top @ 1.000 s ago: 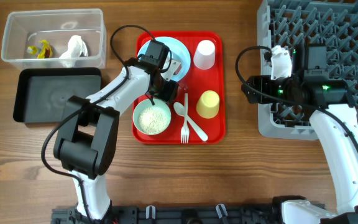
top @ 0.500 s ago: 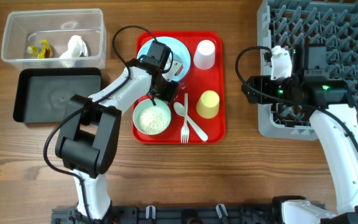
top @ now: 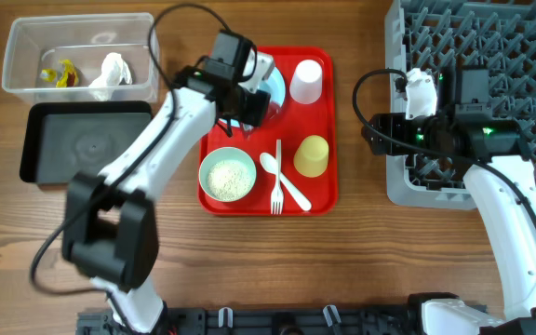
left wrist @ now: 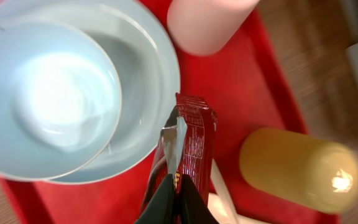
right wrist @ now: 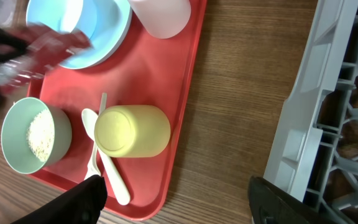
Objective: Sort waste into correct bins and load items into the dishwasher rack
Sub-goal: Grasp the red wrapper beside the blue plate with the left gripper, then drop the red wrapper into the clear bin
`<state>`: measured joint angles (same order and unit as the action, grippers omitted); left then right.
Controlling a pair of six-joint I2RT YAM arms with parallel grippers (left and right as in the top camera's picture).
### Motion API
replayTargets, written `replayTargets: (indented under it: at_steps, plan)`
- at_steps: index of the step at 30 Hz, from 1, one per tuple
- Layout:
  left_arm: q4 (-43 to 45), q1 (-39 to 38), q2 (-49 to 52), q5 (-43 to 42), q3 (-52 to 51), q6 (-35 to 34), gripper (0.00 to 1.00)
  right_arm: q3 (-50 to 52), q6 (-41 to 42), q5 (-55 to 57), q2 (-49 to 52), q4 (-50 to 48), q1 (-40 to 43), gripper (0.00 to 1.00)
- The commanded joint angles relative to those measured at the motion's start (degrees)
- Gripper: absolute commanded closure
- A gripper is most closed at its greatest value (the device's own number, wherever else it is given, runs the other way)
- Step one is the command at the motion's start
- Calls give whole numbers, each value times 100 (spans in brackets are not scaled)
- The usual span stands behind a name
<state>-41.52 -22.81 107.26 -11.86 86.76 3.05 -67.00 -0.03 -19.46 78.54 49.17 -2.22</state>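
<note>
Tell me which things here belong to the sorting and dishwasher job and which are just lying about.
Job: wrapper in the left claw, rice, rice bowl, empty bowl, plate, pink cup, yellow cup, fork, spoon, tissue, scraps, clear tub, black tray, rack.
Lying about: red tray, table.

The red-printed wrapper (left wrist: 190,144) hangs, pinched, over the blue plate (left wrist: 151,74) at the far-left corner of the red tray (top: 321,197); the rice bowl (top: 204,175) stands at its near-left corner.

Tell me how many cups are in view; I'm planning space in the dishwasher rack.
2. The pink cup stands in the back right corner of the red tray; the yellow cup sits nearer the robot on the same side. None appears hidden.
</note>
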Motion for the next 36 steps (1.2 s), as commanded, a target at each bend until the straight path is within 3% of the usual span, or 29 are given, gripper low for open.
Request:
replayTargets:
  at_steps: [1,8,14,16,19,20,28,36]
  plan:
    - [-166,229,-621,236,133,-247,96,-74,44,9,0,-39,-17,23]
    - [400,1329,-717,1504,133,-516,96,-76,44,9,0,-131,-17,23]
    - [1679,2470,-308,1620,133,-704,93,-76,168,11,0,-177,-17,22]
    - [1906,2660,-160,1600,133,-809,70,-76,155,13,0,-186,-17,22]
    - [2153,2800,37,1493,133,-826,12,-74,157,11,0,-216,-17,22]
    - [2229,2809,79,1493,133,-826,0,-76,160,11,0,-223,-17,22]
    - [2350,2750,66,1137,133,-826,0,-76,155,13,0,-177,-17,22]
    - [103,2365,-664,-1263,133,-831,0,-74,142,35,0,-179,-17,22]
